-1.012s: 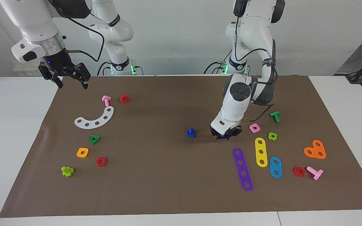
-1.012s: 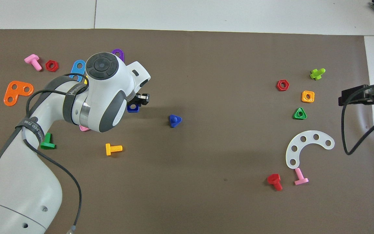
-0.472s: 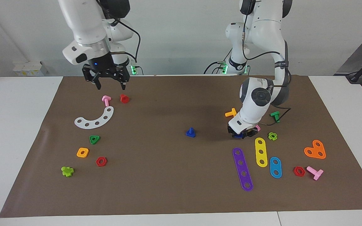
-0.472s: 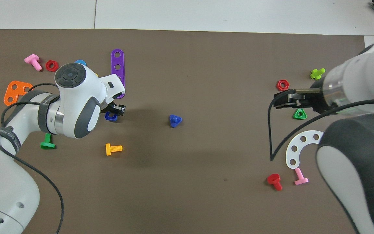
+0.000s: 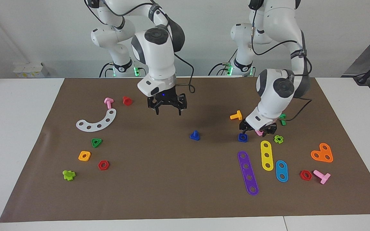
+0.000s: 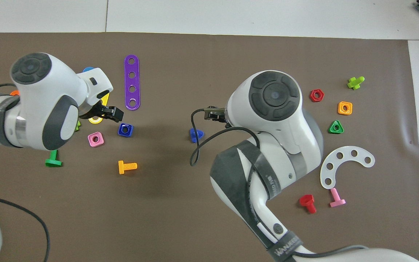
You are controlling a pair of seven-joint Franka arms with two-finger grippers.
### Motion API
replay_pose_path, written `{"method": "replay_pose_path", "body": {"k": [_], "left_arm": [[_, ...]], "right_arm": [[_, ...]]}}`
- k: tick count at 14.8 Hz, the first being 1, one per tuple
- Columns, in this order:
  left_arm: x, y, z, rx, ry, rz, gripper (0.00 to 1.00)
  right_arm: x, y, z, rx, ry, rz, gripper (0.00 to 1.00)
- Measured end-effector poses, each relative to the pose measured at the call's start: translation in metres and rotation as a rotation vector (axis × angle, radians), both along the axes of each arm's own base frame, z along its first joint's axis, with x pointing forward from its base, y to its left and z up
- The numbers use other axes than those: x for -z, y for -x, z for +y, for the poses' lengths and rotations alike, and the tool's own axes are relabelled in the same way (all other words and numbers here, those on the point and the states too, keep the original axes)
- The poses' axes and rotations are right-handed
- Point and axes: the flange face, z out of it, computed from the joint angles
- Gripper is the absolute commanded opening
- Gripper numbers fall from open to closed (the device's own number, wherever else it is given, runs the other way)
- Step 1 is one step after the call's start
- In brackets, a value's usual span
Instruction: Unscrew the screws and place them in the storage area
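Right gripper (image 5: 167, 107) swung over mat, open; left gripper (image 5: 257, 129) released blue nut (image 5: 242, 137), open.

Bare mat (image 5: 172, 173) around blue bolt (image 5: 195, 135); blue nut (image 5: 242, 137) probably nearest obstacle.

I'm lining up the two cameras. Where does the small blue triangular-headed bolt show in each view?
Facing view: the blue bolt stands near the middle of the brown mat, between the two grippers.
Overhead view: the same bolt lies near the mat's middle, partly crossed by the right arm's black cable.
Shared landmark: the blue square nut, beside it toward the left arm's end.
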Motion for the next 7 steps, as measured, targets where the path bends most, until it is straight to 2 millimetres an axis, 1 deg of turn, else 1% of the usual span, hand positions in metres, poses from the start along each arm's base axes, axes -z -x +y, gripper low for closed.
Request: {"method": "replay_pose_path", "body": {"k": [2, 3, 5, 7], "left_arm": [[-0.05, 0.005, 0.037, -0.051, 0.002, -0.015, 1.0], [-0.069, 0.01, 0.051, -0.072, 0.003, -0.021, 1.0], [-0.108, 0.024, 0.07, -0.103, 0.005, -0.039, 1.0], [-0.145, 0.045, 0.087, -0.13, 0.006, -0.053, 1.0]], "right_arm": [[0.028, -0.001, 0.025, -0.015, -0.012, -0.02, 0.99], [0.039, -0.001, 0.034, -0.014, -0.018, -0.028, 0.99], [0.072, 0.004, 0.058, -0.014, -0.014, -0.018, 0.99], [0.105, 0.01, 0.082, -0.029, -0.014, -0.02, 0.93]]}}
